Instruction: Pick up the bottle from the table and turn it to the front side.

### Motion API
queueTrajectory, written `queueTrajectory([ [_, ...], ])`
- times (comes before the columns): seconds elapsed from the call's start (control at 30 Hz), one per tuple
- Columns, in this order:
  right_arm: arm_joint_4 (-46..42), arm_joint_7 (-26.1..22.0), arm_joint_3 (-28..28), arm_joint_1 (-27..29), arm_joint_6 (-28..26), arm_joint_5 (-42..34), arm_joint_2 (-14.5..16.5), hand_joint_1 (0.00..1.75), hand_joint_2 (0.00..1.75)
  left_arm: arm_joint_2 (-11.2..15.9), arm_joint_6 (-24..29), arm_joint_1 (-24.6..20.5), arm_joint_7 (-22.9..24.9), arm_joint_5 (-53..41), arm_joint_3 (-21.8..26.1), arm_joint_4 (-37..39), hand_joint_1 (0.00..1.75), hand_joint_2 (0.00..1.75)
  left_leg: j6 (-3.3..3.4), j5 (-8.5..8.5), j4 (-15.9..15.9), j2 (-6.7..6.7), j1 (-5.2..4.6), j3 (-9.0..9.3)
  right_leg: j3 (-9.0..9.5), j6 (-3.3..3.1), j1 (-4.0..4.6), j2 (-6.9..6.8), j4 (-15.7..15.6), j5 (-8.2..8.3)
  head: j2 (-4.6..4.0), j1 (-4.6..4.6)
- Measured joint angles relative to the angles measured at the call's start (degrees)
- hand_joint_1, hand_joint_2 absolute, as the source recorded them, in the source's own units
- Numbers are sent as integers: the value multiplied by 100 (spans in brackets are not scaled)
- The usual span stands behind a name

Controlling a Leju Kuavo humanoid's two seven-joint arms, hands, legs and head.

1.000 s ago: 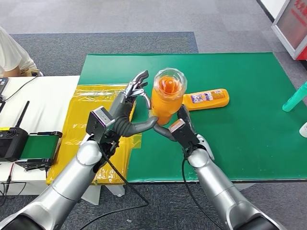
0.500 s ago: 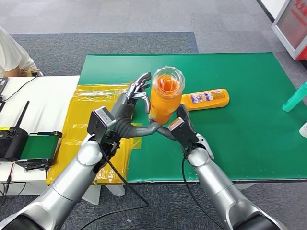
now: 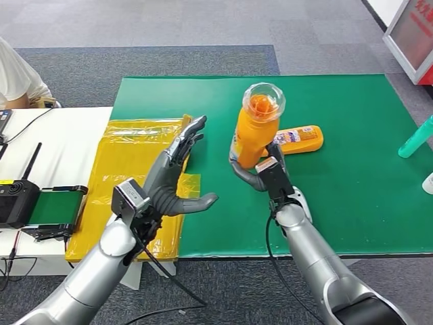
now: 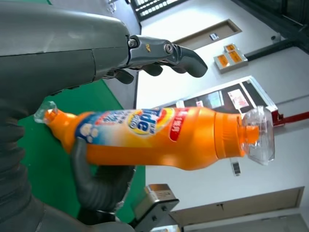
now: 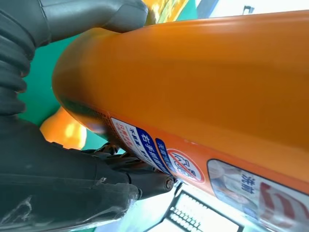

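Note:
My right hand (image 3: 254, 173) grips an orange detergent bottle (image 3: 254, 135) by its lower body and holds it up off the green mat (image 3: 357, 176), its clear cap (image 3: 263, 100) pointing toward the head camera. In the left wrist view the bottle (image 4: 156, 137) shows its printed label, with the right hand's fingers (image 4: 98, 186) wrapped around it. The right wrist view shows the bottle (image 5: 204, 77) close up with its small-print label. My left hand (image 3: 174, 180) is open with spread fingers, left of the bottle and apart from it.
A second orange bottle (image 3: 300, 138) lies on the mat behind the held one. A yellow plastic sheet (image 3: 125, 159) covers the mat's left end. To the left, a white table (image 3: 66, 145) carries a black device (image 3: 14, 202). A person (image 3: 15, 78) sits far left. A teal bottle (image 3: 416, 137) is at the right edge.
My left hand has let go of the bottle and drawn back to the left, fingers spread. My right hand has carried the bottle to the right and slightly farther away.

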Motion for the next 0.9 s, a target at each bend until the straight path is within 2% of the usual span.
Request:
queueTrajectory([
  [0.23,86,-1,-297,0,-17,44,-65,175,175,147,59,173,-12,-7,122,-172,0,175,0,0,0,0,0,0,0,0,0,0,0,0,0,1],
  [0.53,91,-17,-402,3,17,144,-70,175,175,213,209,242,-20,-68,197,-246,0,175,0,0,0,0,0,0,0,0,0,0,0,0,0,0],
  [0.9,-503,21,0,248,66,565,98,175,175,22,473,4,26,-262,243,-91,0,175,0,1,0,0,0,0,-2,0,0,0,0,0,0,0],
])
